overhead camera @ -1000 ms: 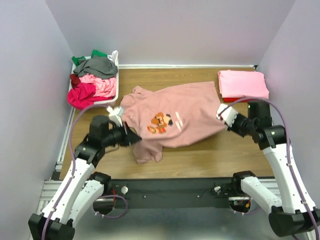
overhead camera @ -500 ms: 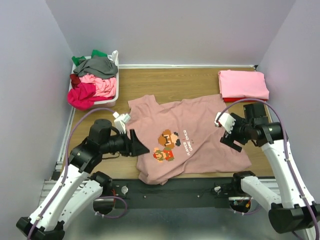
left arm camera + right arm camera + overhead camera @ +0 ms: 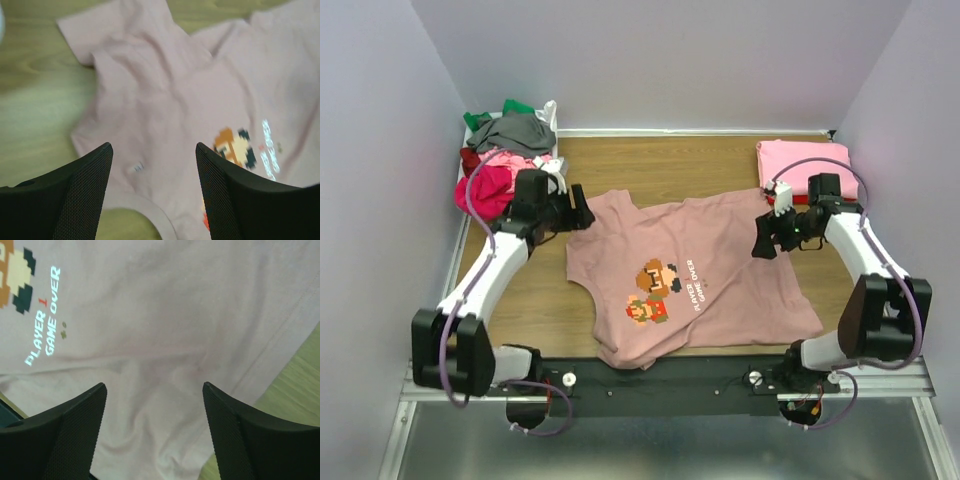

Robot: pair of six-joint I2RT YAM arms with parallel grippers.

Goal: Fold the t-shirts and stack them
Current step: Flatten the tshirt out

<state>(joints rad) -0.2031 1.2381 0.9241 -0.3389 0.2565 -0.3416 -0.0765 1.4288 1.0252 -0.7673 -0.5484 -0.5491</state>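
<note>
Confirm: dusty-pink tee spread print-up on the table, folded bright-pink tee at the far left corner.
Wrong corner. The top external view shows the folded bright-pink tee at the far right corner; the dusty-pink tee does lie spread print-up on the table.

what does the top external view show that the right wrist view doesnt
Only top external: the pile of unfolded tees far left, the folded pink stack far right, and the whole shirt outline. Only right wrist: the white text readable up close, and the hem seam. Both: the dusty-pink tee spread out, with its pixel print.
</note>
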